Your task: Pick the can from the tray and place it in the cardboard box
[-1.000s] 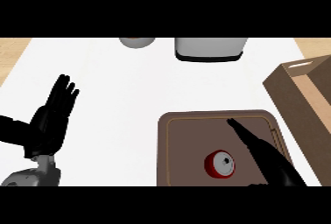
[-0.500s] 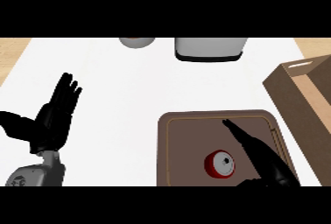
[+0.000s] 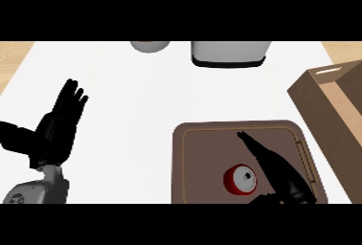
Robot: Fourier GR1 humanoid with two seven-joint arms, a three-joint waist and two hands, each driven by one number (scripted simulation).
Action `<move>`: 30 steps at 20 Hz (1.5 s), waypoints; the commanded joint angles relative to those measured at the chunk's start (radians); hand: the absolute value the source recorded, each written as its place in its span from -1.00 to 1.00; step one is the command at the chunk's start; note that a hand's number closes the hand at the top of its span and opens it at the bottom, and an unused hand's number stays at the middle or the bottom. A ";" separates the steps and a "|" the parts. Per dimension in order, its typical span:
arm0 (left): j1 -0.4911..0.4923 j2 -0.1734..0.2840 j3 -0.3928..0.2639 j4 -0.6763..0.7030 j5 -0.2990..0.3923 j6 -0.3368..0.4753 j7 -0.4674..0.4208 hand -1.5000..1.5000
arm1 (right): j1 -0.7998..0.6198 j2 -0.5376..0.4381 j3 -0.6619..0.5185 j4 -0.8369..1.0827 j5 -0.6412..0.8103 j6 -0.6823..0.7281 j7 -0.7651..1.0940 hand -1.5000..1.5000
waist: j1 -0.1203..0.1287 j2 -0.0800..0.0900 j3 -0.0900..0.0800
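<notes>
A red can (image 3: pixel 239 179) with a silver top stands on the brown tray (image 3: pixel 205 162) at the lower right. My right hand (image 3: pixel 277 170) reaches over the tray just right of the can, fingers straight and open; its fingertips point up-left past the can, and whether it touches the can I cannot tell. The cardboard box (image 3: pixel 332 103) stands at the right edge, beyond the tray. My left hand (image 3: pixel 55 129) rests open at the left, fingers up, holding nothing.
A white and black appliance (image 3: pixel 230 52) stands at the counter's far edge, with a grey round object (image 3: pixel 149 46) to its left. White counter surface (image 3: pixel 141 105) lies between my left hand and the tray.
My right hand has slid slightly left and forward beside the can. My left hand has shifted a little to the right and up.
</notes>
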 commanded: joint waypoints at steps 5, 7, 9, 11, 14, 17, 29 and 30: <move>0.051 -0.022 -0.005 -0.012 -0.027 -0.009 -0.034 0.00 | 0.062 -0.009 0.008 -0.055 0.035 0.007 -0.037 -1.00 | -0.001 0.000 0.000; -0.025 -0.025 0.018 0.100 -0.036 -0.004 -0.079 0.00 | -0.005 0.001 -0.032 0.060 0.031 -0.004 -0.092 -1.00 | -0.001 0.001 0.000; 0.048 0.009 0.027 -0.047 0.005 -0.049 0.002 0.00 | -0.018 0.018 -0.007 0.063 0.062 -0.012 -0.081 1.00 | 0.002 0.000 0.000; 0.041 -0.023 -0.002 -0.033 -0.029 -0.013 -0.006 0.00 | -0.039 0.025 0.021 0.093 0.089 -0.032 -0.130 1.00 | 0.002 0.000 0.000; 0.054 -0.029 0.012 0.005 -0.017 -0.025 -0.043 0.00 | 0.029 -0.007 0.076 0.047 0.178 -0.092 -0.182 1.00 | 0.001 0.000 0.000; 0.057 -0.027 0.013 0.012 -0.015 -0.043 -0.055 0.00 | -0.014 0.001 0.060 0.049 0.198 -0.080 -0.158 1.00 | 0.001 0.000 0.000; 0.050 -0.023 0.017 -0.011 -0.014 -0.037 -0.023 0.00 | -0.111 0.118 0.413 0.192 0.707 -0.284 -0.038 1.00 | 0.011 -0.001 -0.001; -0.017 -0.007 0.035 -0.001 -0.028 -0.011 0.008 0.00 | -0.157 0.140 0.425 0.196 0.728 -0.278 -0.023 1.00 | 0.007 -0.001 0.000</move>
